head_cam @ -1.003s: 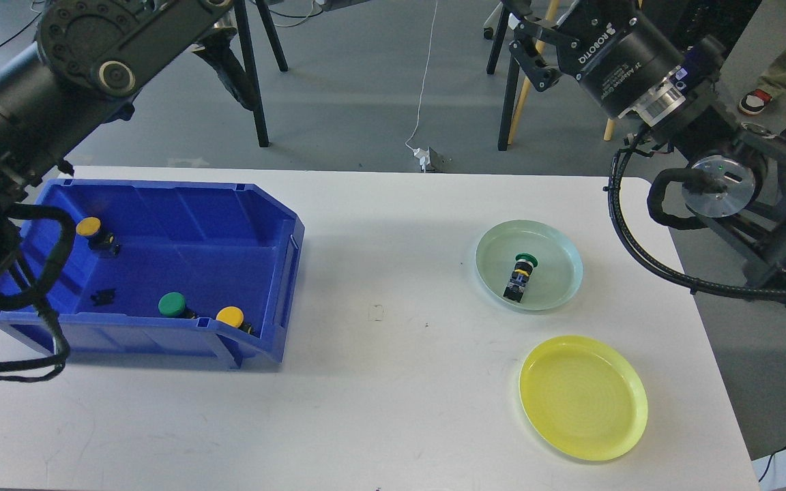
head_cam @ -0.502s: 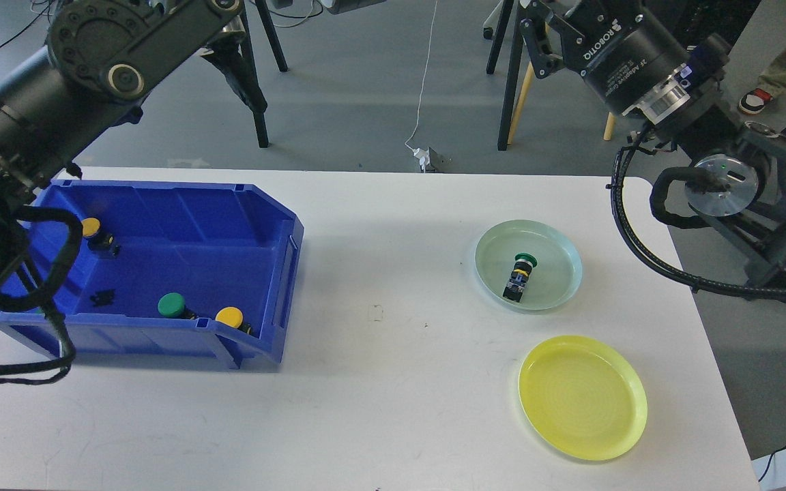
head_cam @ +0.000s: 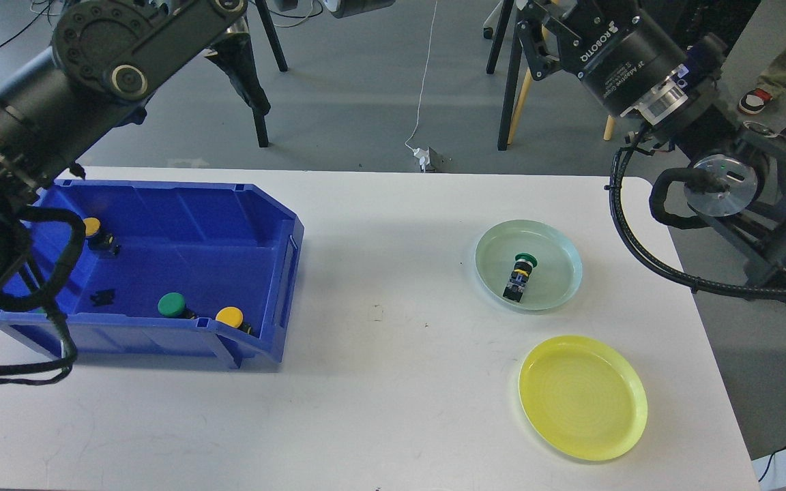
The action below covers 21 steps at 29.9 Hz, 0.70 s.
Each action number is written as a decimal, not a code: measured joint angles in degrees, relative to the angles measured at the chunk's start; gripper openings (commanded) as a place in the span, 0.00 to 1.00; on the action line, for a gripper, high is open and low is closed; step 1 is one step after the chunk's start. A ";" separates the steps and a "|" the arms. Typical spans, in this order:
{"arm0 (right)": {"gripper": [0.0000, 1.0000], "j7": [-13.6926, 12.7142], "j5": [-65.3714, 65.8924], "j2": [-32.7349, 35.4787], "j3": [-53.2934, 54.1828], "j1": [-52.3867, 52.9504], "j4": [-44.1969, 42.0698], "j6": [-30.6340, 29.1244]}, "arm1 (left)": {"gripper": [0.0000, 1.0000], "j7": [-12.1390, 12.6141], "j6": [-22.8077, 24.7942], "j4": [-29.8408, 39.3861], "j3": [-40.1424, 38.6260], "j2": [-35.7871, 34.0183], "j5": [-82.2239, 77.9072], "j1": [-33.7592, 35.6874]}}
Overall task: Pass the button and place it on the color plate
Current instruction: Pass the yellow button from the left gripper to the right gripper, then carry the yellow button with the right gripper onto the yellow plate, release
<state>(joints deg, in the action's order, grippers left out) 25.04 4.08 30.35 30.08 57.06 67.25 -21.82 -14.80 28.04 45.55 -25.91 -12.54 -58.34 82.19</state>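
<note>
Lying on its side in the pale green plate point(head_cam: 557, 242), the green-capped button point(head_cam: 520, 275) matches its colour; the right gripper point(head_cam: 536, 34) is partly out of frame, and whether its fingers are spread cannot be told; the left gripper is out of view.

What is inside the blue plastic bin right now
The blue plastic bin holds two yellow-capped buttons, two green-capped buttons and a small black part. The left arm hides its near-left corner.

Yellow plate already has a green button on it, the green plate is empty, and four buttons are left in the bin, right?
Swapped: in the head view the green button lies on the green plate, and the yellow plate is empty. Four buttons are left in the bin.
</note>
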 measured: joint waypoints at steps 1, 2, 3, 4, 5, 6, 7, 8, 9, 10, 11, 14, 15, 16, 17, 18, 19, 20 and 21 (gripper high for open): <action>0.12 0.00 -0.02 0.05 0.01 0.00 0.00 0.02 | 0.99 0.02 -0.01 -0.01 -0.01 -0.01 -0.03 0.00; 0.12 0.00 -0.03 0.11 0.03 0.00 0.01 0.02 | 0.99 0.03 -0.02 -0.01 -0.02 -0.02 -0.06 0.00; 0.12 0.00 -0.03 0.15 0.04 0.00 0.03 0.02 | 0.99 0.04 -0.03 -0.02 -0.02 -0.03 -0.07 0.00; 0.12 0.00 -0.03 0.21 0.05 0.00 0.05 0.03 | 0.99 0.04 -0.03 -0.04 -0.01 -0.03 -0.11 0.00; 0.12 0.00 -0.03 0.30 0.05 0.00 0.06 0.03 | 0.99 0.04 -0.03 -0.14 0.06 -0.06 -0.14 0.00; 0.12 0.00 -0.03 0.41 0.06 0.00 0.06 0.03 | 0.99 0.04 -0.04 -0.42 0.19 -0.18 -0.20 0.00; 0.12 0.00 -0.03 0.57 0.06 0.00 0.06 0.03 | 0.99 0.04 -0.04 -0.79 0.28 -0.33 -0.24 -0.04; 0.12 -0.01 -0.04 0.83 0.06 -0.09 0.01 0.02 | 0.99 0.04 -0.04 -1.35 0.36 -0.60 -0.26 -0.15; 0.12 -0.08 -0.03 1.22 0.05 -0.29 -0.09 0.02 | 0.99 0.04 -0.04 -1.91 0.45 -0.96 -0.30 -0.29; 0.12 -0.22 -0.01 2.02 -0.08 -0.66 -0.18 0.02 | 0.99 0.04 -0.05 -2.31 0.54 -1.59 -0.40 -0.47; 0.12 -0.32 0.02 3.18 -0.48 -1.09 -0.17 -0.03 | 0.99 0.04 -0.05 -2.49 0.63 -2.40 -0.50 -0.63; 0.12 -0.50 0.17 8.06 -2.45 -3.42 0.32 -0.46 | 0.99 -0.15 -0.07 -2.76 0.95 -6.69 -0.87 -1.55; 0.12 -0.55 0.33 9.46 -3.15 -4.40 0.61 -0.99 | 0.99 -0.26 -0.07 -2.78 1.04 -8.12 -0.98 -2.03; 0.12 -0.60 0.51 10.54 -3.78 -5.26 1.05 -1.59 | 0.99 -0.43 -0.07 -2.76 1.07 -9.34 -1.02 -2.42; 0.12 -0.64 0.72 11.75 -4.61 -6.26 1.66 -2.22 | 0.99 -0.52 -0.07 -2.77 1.09 -10.24 -1.04 -2.66; 0.12 -0.67 1.08 13.43 -5.76 -7.46 2.58 -2.83 | 0.99 -0.66 -0.07 -2.76 1.08 -11.23 -1.04 -2.82; 0.12 -0.69 1.55 14.94 -6.88 -8.44 3.44 -3.22 | 0.99 -0.77 -0.07 -2.77 1.00 -12.08 -1.02 -2.89; 0.12 -0.68 2.49 16.89 -8.39 -9.44 4.68 -3.57 | 0.99 -0.98 -0.07 -2.82 0.81 -12.65 -0.96 -2.90; 0.13 -0.68 3.83 18.55 -10.14 -10.40 5.96 -3.85 | 0.99 -1.30 -0.06 -2.91 0.63 -13.23 -0.89 -2.90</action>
<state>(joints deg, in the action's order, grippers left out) 24.36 7.92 48.90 19.95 46.66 73.21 -25.67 -16.10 27.99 42.64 -25.28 -25.77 -59.23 79.29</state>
